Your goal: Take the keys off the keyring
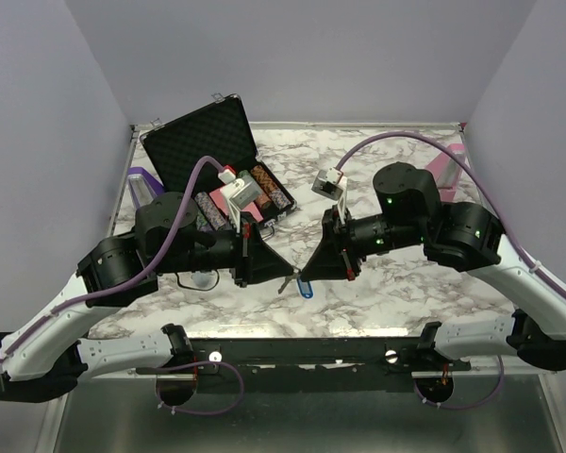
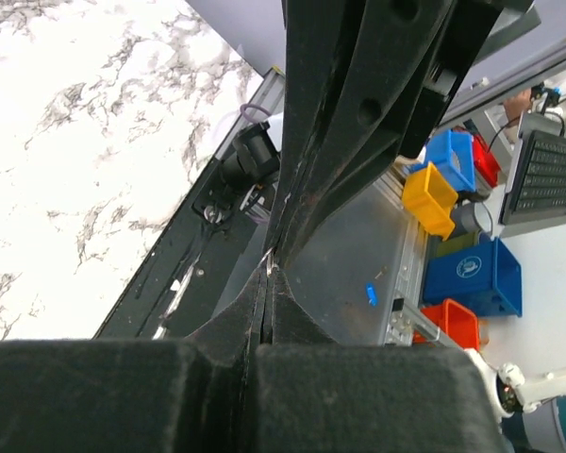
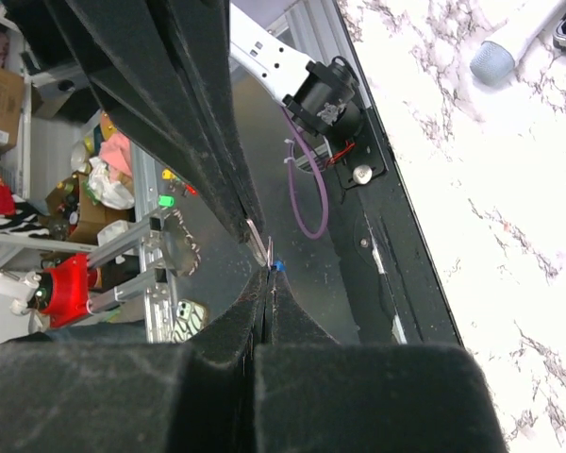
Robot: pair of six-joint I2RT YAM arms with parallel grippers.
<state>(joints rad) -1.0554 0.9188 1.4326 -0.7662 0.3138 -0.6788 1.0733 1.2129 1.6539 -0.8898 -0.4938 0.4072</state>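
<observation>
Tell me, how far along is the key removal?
Nothing looks off yet. Both grippers are shut, tips together: the left gripper seems to pinch the small silver metal key, the right gripper the blue oval plastic keyring tag. They look joined; separating them remains.

One silver key [image 1: 288,280] and one blue keyring tag [image 1: 307,289]. One open poker chip case [image 1: 198,142] on one marble table [image 1: 406,283].
</observation>
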